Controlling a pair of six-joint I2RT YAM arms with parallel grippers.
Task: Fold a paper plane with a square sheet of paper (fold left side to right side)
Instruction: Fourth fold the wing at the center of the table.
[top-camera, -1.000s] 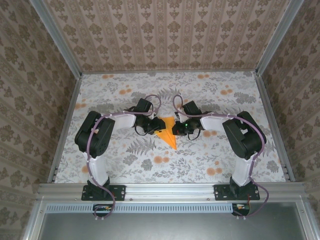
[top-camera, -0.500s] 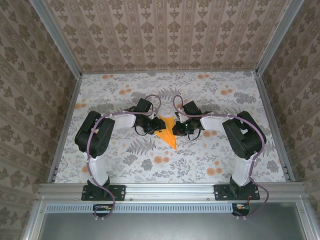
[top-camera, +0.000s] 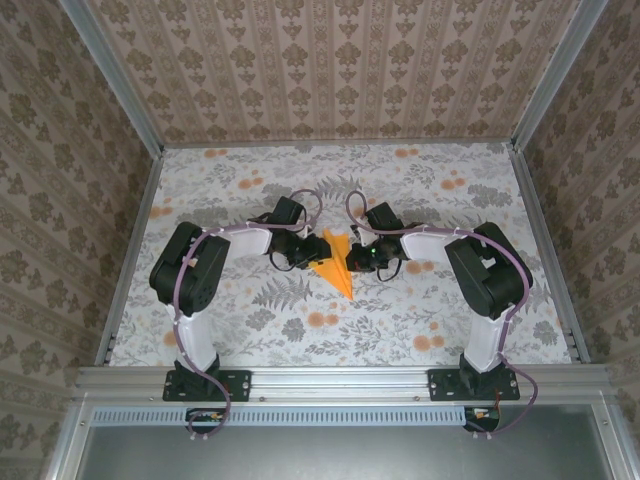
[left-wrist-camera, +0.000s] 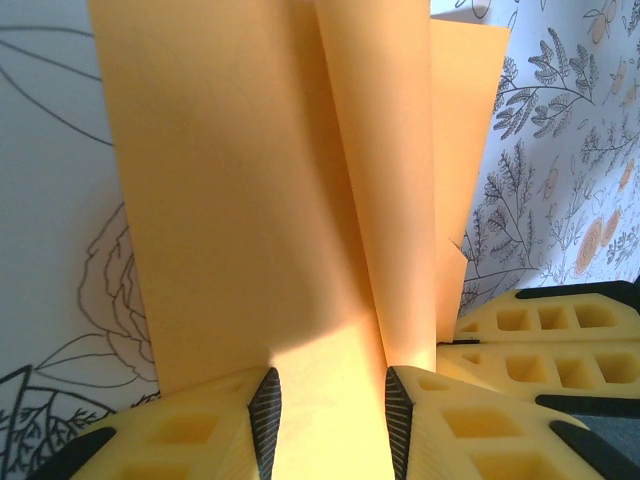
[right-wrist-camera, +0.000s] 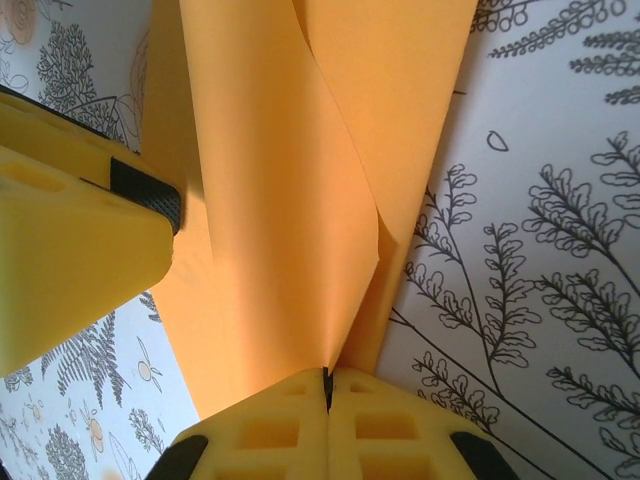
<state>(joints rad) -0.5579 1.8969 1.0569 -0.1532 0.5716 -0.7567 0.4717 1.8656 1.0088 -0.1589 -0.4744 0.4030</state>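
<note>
On table (top-camera: 470, 190): paper plane (top-camera: 338, 262), tip nearward
Left gripper (left-wrist-camera: 327, 405): fingers parted, paper between
Right gripper (right-wrist-camera: 327, 385): pinching the plane's fold

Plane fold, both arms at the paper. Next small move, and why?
Probably close the left end effector on the paper plane. Its jaws stand open with orange paper running between them, while the right end effector is shut on a raised flap. A second grip would steady it before the fold goes over.

The paper plane (top-camera: 337, 264), bright orange and creased lengthwise, lies mid-way across the desk (top-camera: 250, 330), tip toward the near edge, one flap seemingly raised.
</note>
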